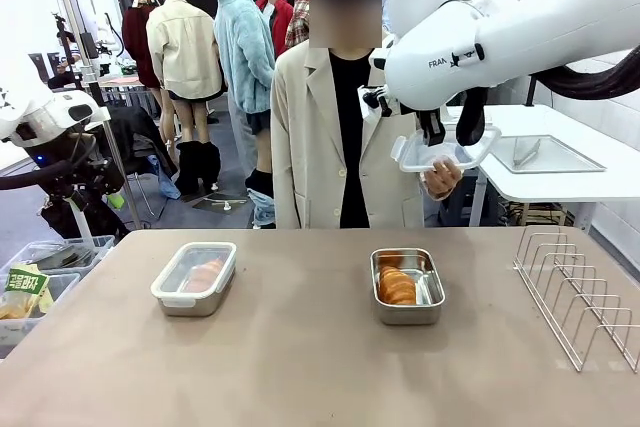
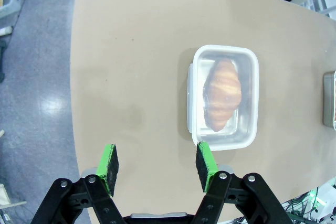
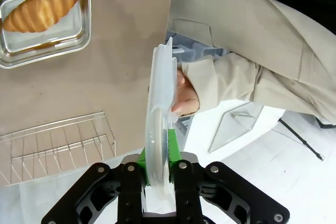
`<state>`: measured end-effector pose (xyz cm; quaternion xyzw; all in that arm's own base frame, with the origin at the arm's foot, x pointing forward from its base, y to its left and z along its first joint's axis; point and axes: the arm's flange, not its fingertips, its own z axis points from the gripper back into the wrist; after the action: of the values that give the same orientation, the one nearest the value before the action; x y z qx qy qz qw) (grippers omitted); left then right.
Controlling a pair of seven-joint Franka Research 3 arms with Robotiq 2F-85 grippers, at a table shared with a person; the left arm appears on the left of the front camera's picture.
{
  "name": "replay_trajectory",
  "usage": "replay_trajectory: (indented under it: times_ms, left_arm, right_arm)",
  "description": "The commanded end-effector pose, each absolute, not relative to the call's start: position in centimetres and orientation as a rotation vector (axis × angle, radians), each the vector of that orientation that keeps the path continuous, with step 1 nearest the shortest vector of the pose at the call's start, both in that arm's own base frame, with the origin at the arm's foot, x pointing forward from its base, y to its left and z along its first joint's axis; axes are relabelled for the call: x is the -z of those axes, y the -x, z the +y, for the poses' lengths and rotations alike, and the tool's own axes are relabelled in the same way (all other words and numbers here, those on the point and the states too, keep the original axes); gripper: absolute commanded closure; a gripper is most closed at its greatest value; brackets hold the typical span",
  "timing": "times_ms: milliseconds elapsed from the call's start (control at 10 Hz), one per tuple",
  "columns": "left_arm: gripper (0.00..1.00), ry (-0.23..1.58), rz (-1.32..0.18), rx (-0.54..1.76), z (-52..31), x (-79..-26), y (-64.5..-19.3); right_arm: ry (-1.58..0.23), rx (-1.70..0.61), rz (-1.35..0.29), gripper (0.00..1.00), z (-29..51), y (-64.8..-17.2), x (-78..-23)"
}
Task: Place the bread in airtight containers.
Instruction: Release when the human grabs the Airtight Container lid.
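Above the table's far edge (image 1: 300,230), right claw (image 1: 452,137) grips lid (image 1: 440,152).

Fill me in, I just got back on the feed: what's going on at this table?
The right gripper is raised above the far edge of the table, jaws shut on a clear lid, and the person's hand is on that lid too. Below it, the right container sits open with bread inside. The left container is already lidded with a roll in it. The left gripper hangs open above the table near it, holding nothing.
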<state>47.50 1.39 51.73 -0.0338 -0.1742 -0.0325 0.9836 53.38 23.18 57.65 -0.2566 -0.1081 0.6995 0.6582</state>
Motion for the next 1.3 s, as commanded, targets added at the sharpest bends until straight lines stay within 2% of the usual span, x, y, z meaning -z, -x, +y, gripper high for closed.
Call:
replay_trajectory:
  times_ms: [0, 100, 200, 500, 600, 700, 900, 1200]
  left_arm:
    - [0.23, 0.049, -0.348, 0.054, 1.5, -51.9, -47.4]
    - [0.23, 0.049, -0.348, 0.054, 1.5, -51.9, -47.4]
    - [0.23, 0.049, -0.348, 0.054, 1.5, -51.9, -47.4]
    - [0.23, 0.049, -0.348, 0.054, 1.5, -51.9, -47.4]
    - [0.23, 0.049, -0.348, 0.054, 1.5, -51.9, -47.4]
    - [0.23, 0.049, -0.348, 0.054, 1.5, -51.9, -47.4]
    - [0.23, 0.049, -0.348, 0.054, 1.5, -51.9, -47.4]
    - [0.23, 0.049, -0.348, 0.054, 1.5, -51.9, -47.4]
  right_arm:
    - [0.584, -1.580, -0.235, 1.00, 23.1, -53.7, -58.4]
    - [0.586, -1.599, -0.222, 1.00, 23.1, -53.7, -58.4]
    - [0.588, -1.595, -0.209, 0.92, 23.1, -53.8, -58.5]
    - [0.534, -1.579, -0.156, 0.34, 21.5, -52.1, -60.0]
    - [0.430, -1.619, -0.170, 0.15, 19.7, -50.4, -61.3]
    - [0.303, -1.643, -0.167, 0.00, 17.8, -48.2, -62.4]
    - [0.111, -1.710, -0.079, 0.00, 13.7, -45.4, -62.9]
    - [-0.021, -1.692, -0.079, 0.00, 9.4, -43.9, -60.9]
